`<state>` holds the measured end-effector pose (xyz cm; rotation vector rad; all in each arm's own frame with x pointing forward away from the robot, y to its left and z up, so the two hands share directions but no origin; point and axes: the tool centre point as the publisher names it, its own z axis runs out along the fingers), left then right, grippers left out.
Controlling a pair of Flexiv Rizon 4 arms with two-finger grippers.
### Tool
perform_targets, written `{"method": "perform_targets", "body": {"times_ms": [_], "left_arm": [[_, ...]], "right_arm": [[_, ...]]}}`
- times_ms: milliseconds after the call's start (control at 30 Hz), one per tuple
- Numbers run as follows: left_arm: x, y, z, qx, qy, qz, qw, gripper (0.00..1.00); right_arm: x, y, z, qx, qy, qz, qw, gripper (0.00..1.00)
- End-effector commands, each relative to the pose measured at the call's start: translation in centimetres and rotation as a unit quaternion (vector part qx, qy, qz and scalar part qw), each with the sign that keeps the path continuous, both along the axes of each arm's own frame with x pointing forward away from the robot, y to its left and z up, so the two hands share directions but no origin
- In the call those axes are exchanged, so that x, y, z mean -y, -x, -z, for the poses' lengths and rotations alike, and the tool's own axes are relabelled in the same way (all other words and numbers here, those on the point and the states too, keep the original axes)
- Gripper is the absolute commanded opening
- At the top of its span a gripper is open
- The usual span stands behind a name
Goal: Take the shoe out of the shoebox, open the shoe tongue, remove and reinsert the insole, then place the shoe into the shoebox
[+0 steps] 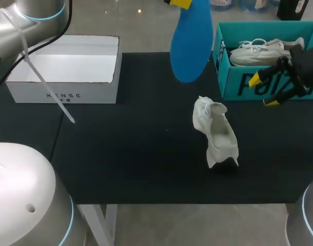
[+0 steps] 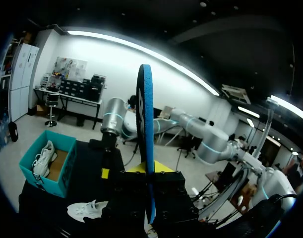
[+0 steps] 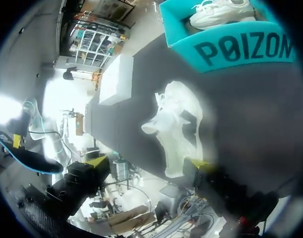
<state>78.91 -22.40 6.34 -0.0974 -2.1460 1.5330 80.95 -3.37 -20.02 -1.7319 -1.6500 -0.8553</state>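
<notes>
The left claw [image 2: 149,172] was clamped on the blue insole [image 1: 191,43], gripping it by one end and holding it high over the far middle of the table, so the sole hung edge-on from the fingers. The right claw [image 1: 263,91] stood wide and empty at the right, just in front of the teal shoebox [image 1: 229,77]. The white shoe [image 1: 216,134] lay alone on the black mat [image 1: 146,154], right of centre and nearer than the box, with its mouth turned up.

To my eye the job now was getting the insole back in. It would go best if the right claw steadied the shoe first. The left could then bring the sole down toe-end first, in line with the shoe's length, and slide it in rather than drop it. A second shoe [image 1: 261,50] lay in the shoebox, and a white box [image 1: 64,92] stood far left.
</notes>
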Motion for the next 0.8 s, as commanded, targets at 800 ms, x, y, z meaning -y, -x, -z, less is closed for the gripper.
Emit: {"method": "perform_targets", "body": {"times_ms": [800], "left_arm": [[0.1, 0.0, 0.0, 0.0, 0.0, 0.0, 1.0, 0.0]], "right_arm": [[-4.6, -3.3, -2.6, -0.112, -0.292, 0.013, 0.95, 1.0]]}}
